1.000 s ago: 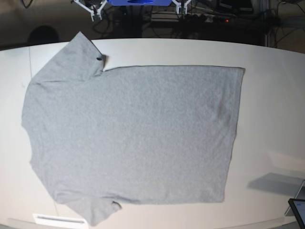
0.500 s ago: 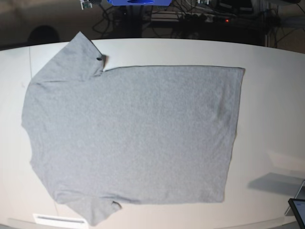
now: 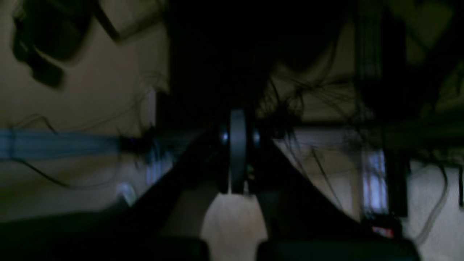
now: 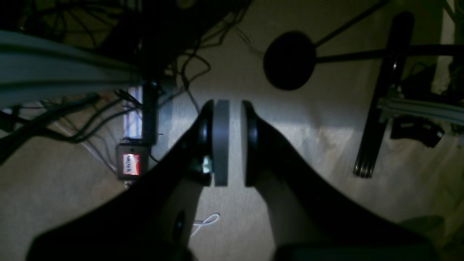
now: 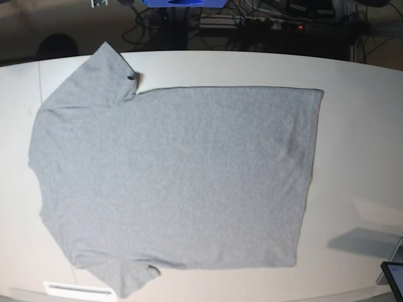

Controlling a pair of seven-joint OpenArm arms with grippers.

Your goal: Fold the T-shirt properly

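The heather-grey T-shirt [image 5: 176,176] lies flat on the white table [image 5: 359,126], plain side up. Its collar end is to the left and its hem [image 5: 312,176] to the right. One sleeve [image 5: 94,78] points to the far edge, the other [image 5: 119,274] to the near edge. Neither gripper is over the shirt, and neither wrist view shows it. My left gripper [image 3: 237,116] is shut, pads together and empty, in front of a dark, blurred background of cables. My right gripper [image 4: 232,108] hangs over the floor with a narrow gap between its pads and nothing in it.
A dark screen corner [image 5: 393,277] pokes in at the table's near right. A white strip [image 5: 79,289] lies at the near left edge. Cables and a blue part [image 5: 182,2] sit beyond the far edge. The right wrist view shows a power strip [image 4: 131,164] and a black round stand base [image 4: 289,65].
The two white grippers at the top edge of the base view have drawn back out of the picture. The T-shirt has not moved.
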